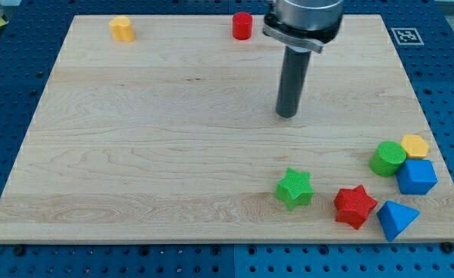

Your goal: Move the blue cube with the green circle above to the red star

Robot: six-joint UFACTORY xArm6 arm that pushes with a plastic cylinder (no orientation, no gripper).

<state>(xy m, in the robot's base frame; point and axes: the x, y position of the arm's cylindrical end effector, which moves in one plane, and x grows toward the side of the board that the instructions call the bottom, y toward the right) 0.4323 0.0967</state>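
Note:
The blue cube (417,176) sits near the board's right edge, with the green circle (387,158) touching it on its upper left. The red star (355,205) lies to the lower left of the cube, a short gap away. My tip (288,116) rests on the board well to the upper left of these blocks, touching none of them.
A yellow block (415,146) sits just above the blue cube. A blue triangle (398,218) lies right of the red star. A green star (295,188) is left of the red star. A red cylinder (242,25) and a yellow block (122,28) sit near the top edge.

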